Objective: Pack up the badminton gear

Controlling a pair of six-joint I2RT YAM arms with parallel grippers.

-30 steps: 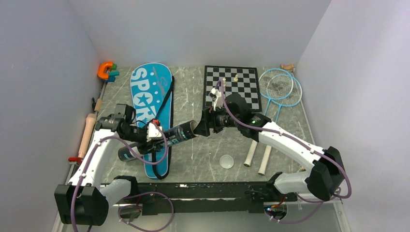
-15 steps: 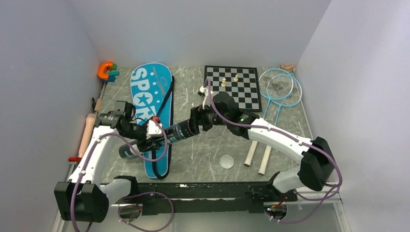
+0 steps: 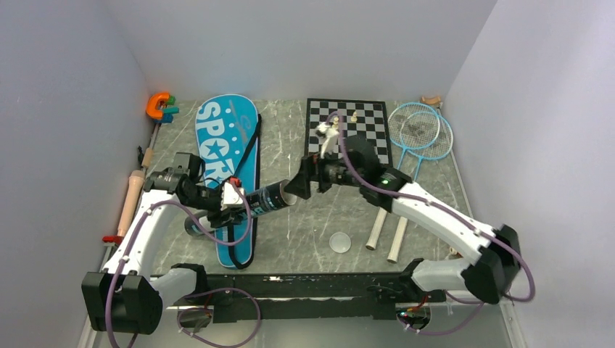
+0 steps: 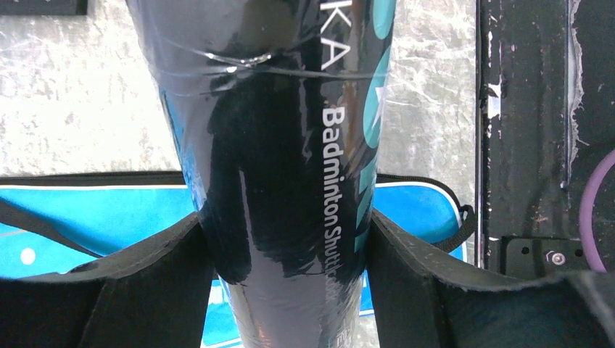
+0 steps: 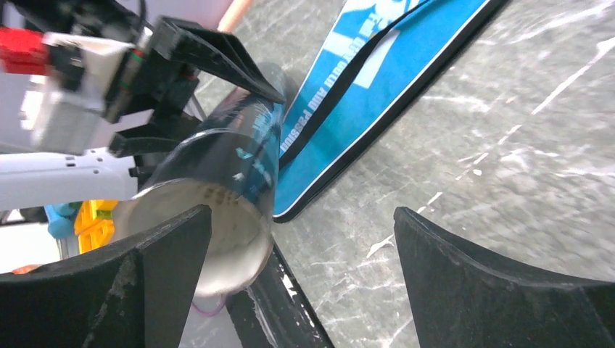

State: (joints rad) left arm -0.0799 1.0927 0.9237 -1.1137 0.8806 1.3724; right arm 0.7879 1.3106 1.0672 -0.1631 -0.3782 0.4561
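My left gripper (image 3: 230, 201) is shut on the long black tube (image 3: 261, 199), holding it tilted above the blue "SPORT" racket bag (image 3: 226, 148). In the left wrist view the tube (image 4: 283, 145) fills the space between both pads (image 4: 428, 290), with the bag (image 4: 72, 217) beneath. My right gripper (image 3: 296, 187) stands open just off the tube's open end. In the right wrist view that pale open mouth (image 5: 217, 225) sits by the left finger, with nothing held between the fingers of the right gripper (image 5: 301, 239). Two light-blue rackets (image 3: 422, 134) lie at the back right, their white handles (image 3: 377, 230) reaching toward me.
A chessboard (image 3: 366, 134) with pieces lies behind the right arm. An orange clamp (image 3: 158, 105) sits in the back left corner. A wooden rod (image 3: 130, 199) lies along the left wall. A small clear round lid (image 3: 339, 241) rests on the table near the front.
The right gripper went up to the tube's mouth, then drew back to the right and opened wider. The left gripper and tube have barely shifted.
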